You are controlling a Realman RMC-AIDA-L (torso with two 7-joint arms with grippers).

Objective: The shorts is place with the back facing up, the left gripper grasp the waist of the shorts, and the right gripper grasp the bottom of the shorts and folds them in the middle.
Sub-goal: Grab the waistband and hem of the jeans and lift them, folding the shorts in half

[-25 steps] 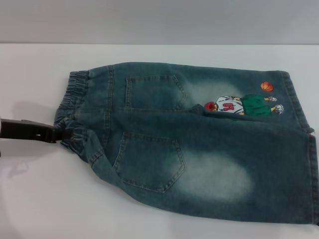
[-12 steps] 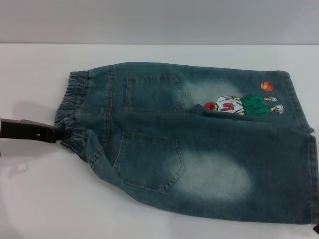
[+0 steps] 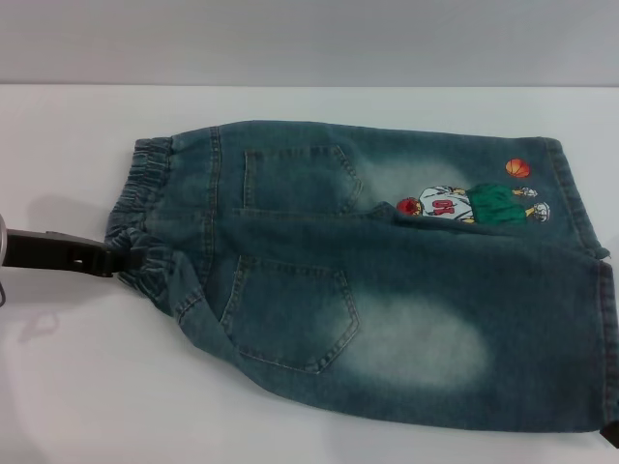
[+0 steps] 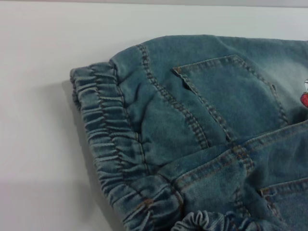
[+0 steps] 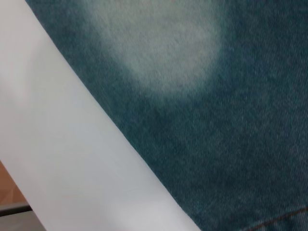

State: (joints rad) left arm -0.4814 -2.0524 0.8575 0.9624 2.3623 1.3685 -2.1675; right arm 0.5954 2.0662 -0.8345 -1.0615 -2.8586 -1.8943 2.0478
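On the left side of the white table (image 3: 309,106), the left gripper (image 3: 114,261) reaches in flat and low from the edge, with its tip right at the waist of the shorts (image 3: 135,217). Its fingers look pinched on the bunched waistband, though the tips are partly hidden by the cloth.

To do this step well, I think it should hold the whole thick band, not just one layer, and lift slowly so the cloth does not slip.

Next, the shorts (image 3: 387,290) lie flat in the middle, back up, with two pockets showing and a basketball print (image 3: 474,205) on the far leg.

Over on the right, the bottom of the shorts (image 3: 607,338) sits at the table's edge. The right gripper (image 3: 611,435) is only a dark bit at the near corner, and I cannot tell if it is gripping. It should catch both hems together.
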